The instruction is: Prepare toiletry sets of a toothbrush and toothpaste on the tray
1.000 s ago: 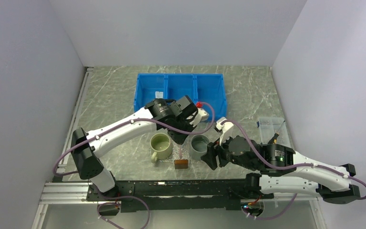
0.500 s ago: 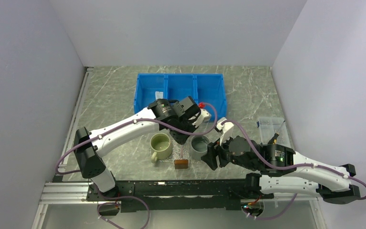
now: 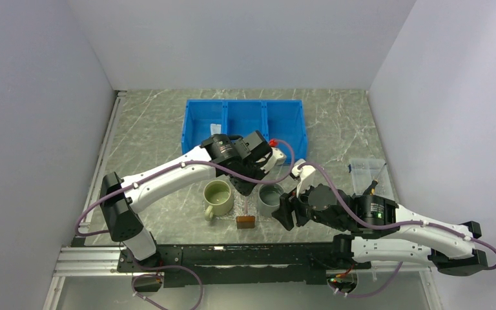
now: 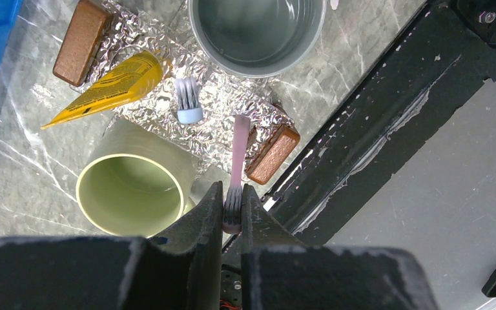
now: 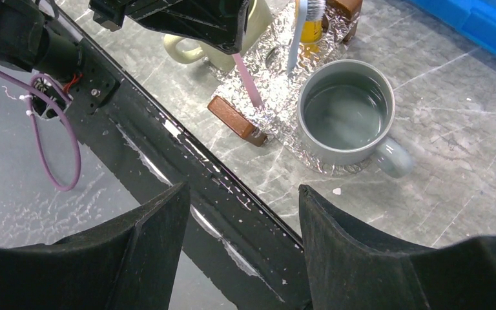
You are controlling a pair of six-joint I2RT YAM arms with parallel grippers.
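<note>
My left gripper (image 4: pixel 232 188) is shut on the bristle head of the pink toothbrush (image 4: pixel 239 148), whose handle points down over the near edge of the glittery silver tray (image 4: pixel 216 97). On the tray lie a yellow-orange toothpaste tube (image 4: pixel 110 87) and the pale blue-white toothbrush (image 4: pixel 187 103). From above, the left gripper (image 3: pixel 244 184) hangs between the two mugs. My right gripper (image 5: pixel 243 188) is open and empty, raised near the table's front rail, to the near right of the tray (image 5: pixel 278 90). In the right wrist view the pink toothbrush (image 5: pixel 248 81) slants down from the left fingers.
A green mug (image 3: pixel 219 197) and a grey mug (image 3: pixel 271 197) flank the tray. Brown blocks (image 4: pixel 271 155) (image 4: pixel 81 42) sit at its edges. A blue three-compartment bin (image 3: pixel 244 123) stands behind, and a small clear box (image 3: pixel 367 171) is at the right.
The left arm has shifted a little to the right with the pink toothbrush in its jaws. The right gripper has held still and stays open.
</note>
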